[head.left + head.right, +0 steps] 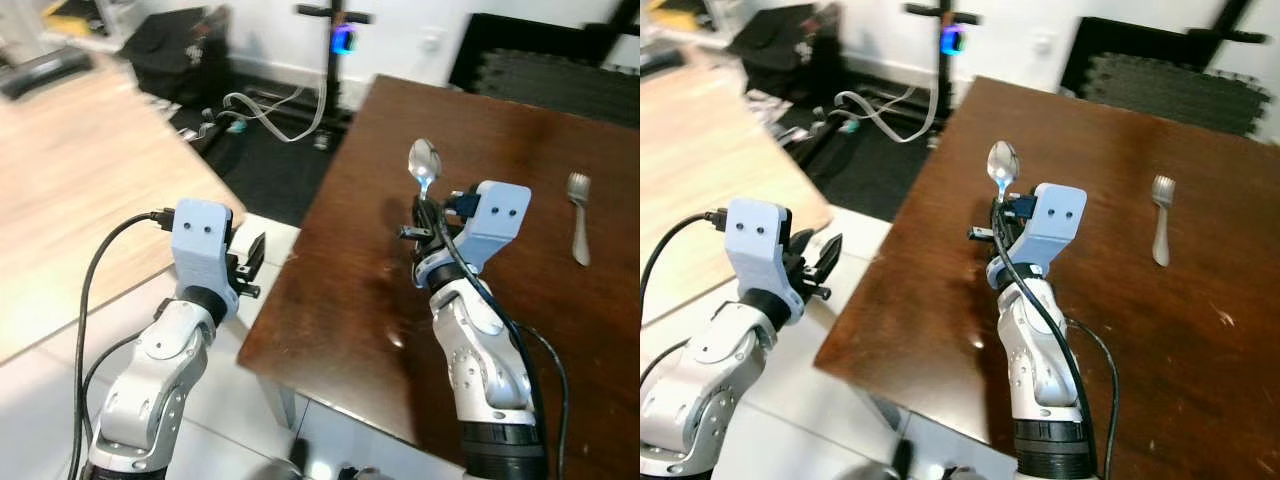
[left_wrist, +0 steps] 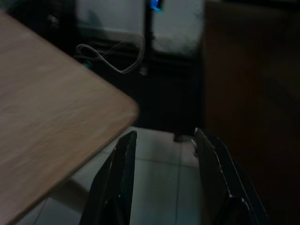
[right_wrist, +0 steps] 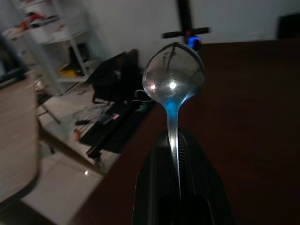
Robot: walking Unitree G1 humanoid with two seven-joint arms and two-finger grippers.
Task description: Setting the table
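Note:
A silver spoon (image 1: pixel 423 164) is held roughly level above the dark brown table (image 1: pixel 560 330), bowl foremost. My right gripper (image 1: pixel 429 212) is shut on the spoon's handle, over the table's left half. In the right wrist view the spoon (image 3: pixel 174 82) sticks out from between the closed fingers (image 3: pixel 154 187). A silver fork (image 1: pixel 579 228) lies flat on the table to the right, apart from the gripper. My left gripper (image 1: pixel 252 258) is open and holds nothing, high over the white floor just left of the table's near corner; its two fingers (image 2: pixel 116 178) show spread in the left wrist view.
A light wooden tabletop (image 1: pixel 70 190) stands to the left, with a gap of white tile floor (image 1: pixel 275 235) between it and the brown table. Cables (image 1: pixel 262 112), a black bag (image 1: pixel 180 45) and a black stand (image 1: pixel 334 50) lie at the back.

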